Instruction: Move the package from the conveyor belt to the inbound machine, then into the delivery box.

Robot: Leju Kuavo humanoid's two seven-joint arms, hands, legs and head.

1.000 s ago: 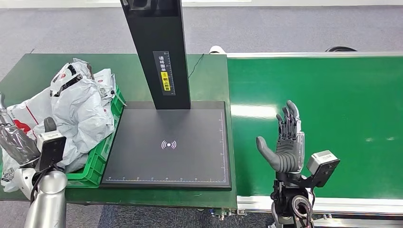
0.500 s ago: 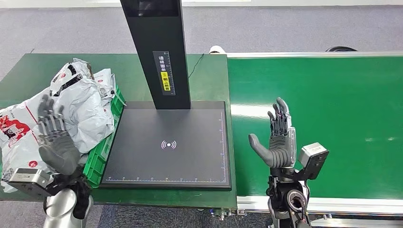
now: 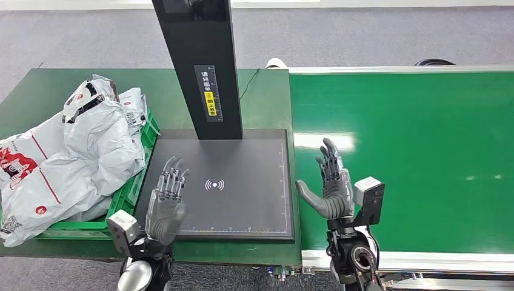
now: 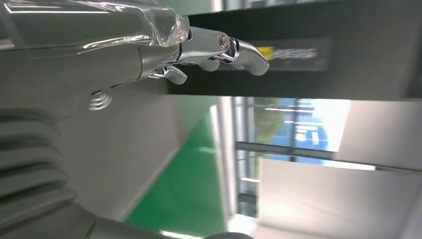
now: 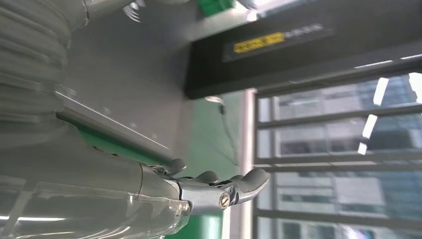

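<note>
Within the last second the left hand (image 3: 165, 203) had swung from the green crate (image 3: 124, 206) at the left, where it was half a second ago, to the near left part of the scanner plate (image 3: 242, 182); it was released, fingers apart, holding nothing. The right hand (image 3: 329, 185) had drifted left to the belt's (image 3: 424, 151) near left edge, likewise released. No package lay on belt or plate; the white mail bags (image 3: 73, 157) sat heaped in the crate, so this cycle looked finished and the next one awaited. The wrist views showed the black post's (image 3: 200, 66) yellow label close up; the head view alone showed the crate's contents.
</note>
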